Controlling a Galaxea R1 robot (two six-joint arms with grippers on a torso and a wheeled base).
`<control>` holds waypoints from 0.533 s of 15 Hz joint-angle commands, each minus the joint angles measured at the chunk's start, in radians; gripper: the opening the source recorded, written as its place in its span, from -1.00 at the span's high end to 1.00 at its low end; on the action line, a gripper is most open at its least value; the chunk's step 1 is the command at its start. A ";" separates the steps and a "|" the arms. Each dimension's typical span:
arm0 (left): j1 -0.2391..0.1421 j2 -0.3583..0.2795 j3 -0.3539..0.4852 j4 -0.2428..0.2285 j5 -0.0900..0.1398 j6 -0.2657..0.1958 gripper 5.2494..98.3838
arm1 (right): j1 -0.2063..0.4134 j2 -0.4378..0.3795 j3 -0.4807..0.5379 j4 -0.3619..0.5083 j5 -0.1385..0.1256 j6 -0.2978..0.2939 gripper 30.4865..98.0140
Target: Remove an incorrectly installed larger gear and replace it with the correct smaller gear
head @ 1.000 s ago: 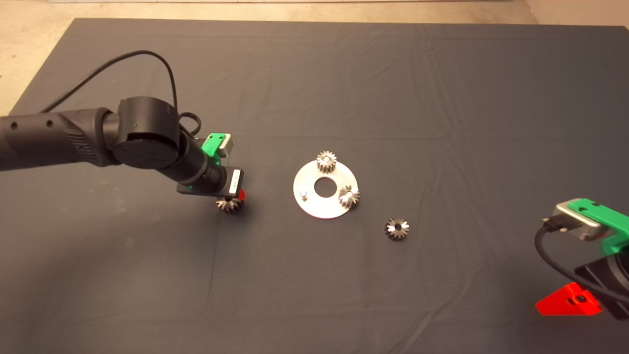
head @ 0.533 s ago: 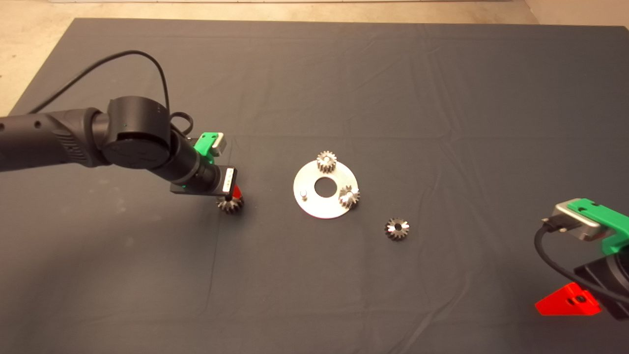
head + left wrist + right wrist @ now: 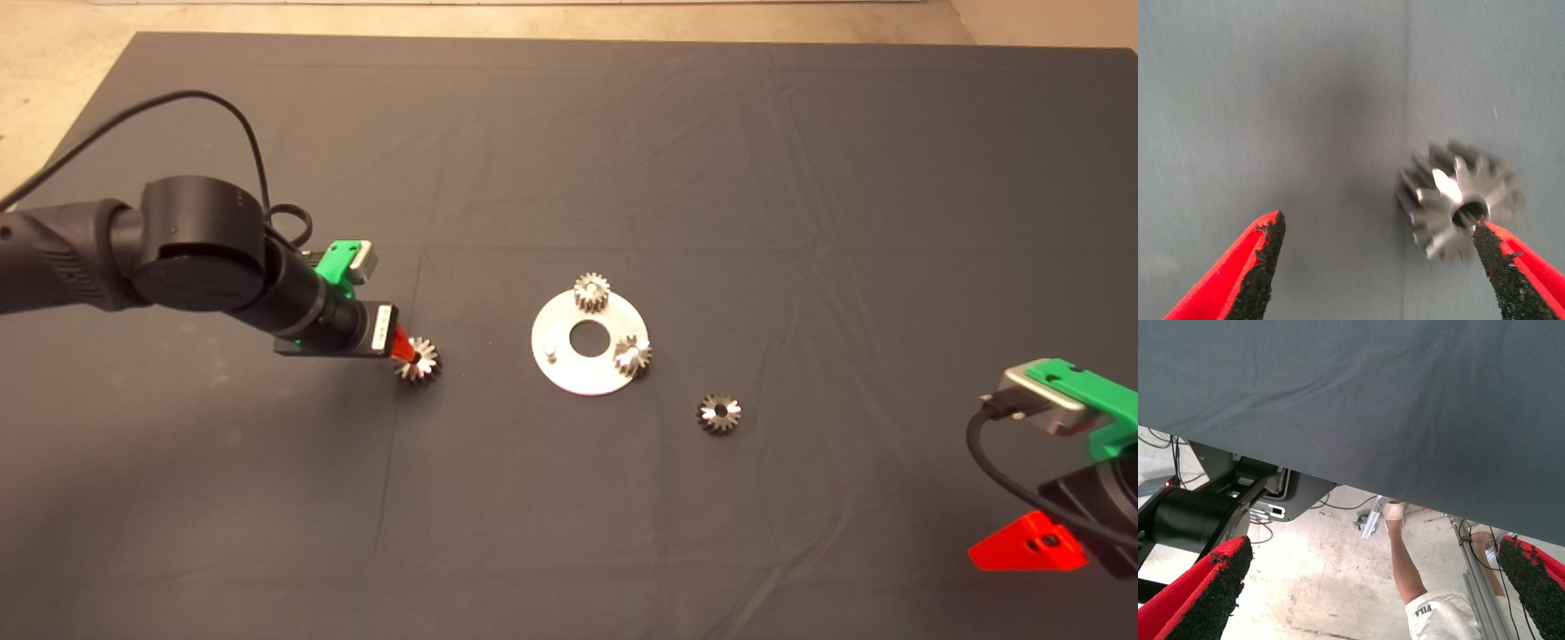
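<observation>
The larger gear [image 3: 418, 360], bright silver, lies flat on the mat left of the round silver plate [image 3: 582, 373]. My left gripper [image 3: 404, 347] is just to its left and open. In the left wrist view the larger gear [image 3: 1459, 203] sits by one fingertip [image 3: 1495, 257] of the left gripper [image 3: 1376, 233], and nothing is clamped. The smaller gear [image 3: 718, 414] lies loose on the mat to the right of the plate. Two small gears [image 3: 590, 292] [image 3: 631, 356] sit on the plate, and one peg [image 3: 549, 351] is bare. My right gripper [image 3: 1031, 544] is parked at the lower right, open.
The dark mat [image 3: 569, 533] covers the table, with pale floor beyond its far edge. The right wrist view shows the mat's edge, a robot base [image 3: 1198, 513] and a person's leg [image 3: 1405, 567] on the floor, with the right gripper [image 3: 1371, 587] framing them.
The left arm has drawn back to the left, off the larger gear. The gear, half hidden under the gripper before, now shows on the mat, all but its upper left edge. The right arm has not moved.
</observation>
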 commanded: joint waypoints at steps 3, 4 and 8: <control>-0.024 -0.097 0.105 -0.002 0.009 -0.005 -0.53 | 0.012 0.012 0.000 0.013 -0.120 0.003 -0.99; -0.025 -0.120 0.136 -0.017 0.016 -0.005 -0.54 | 0.013 0.017 -0.001 0.012 -0.120 -0.002 -1.00; -0.027 -0.157 0.209 -0.073 0.164 -0.013 -0.65 | 0.014 0.093 -0.038 0.014 -0.127 -0.026 -0.99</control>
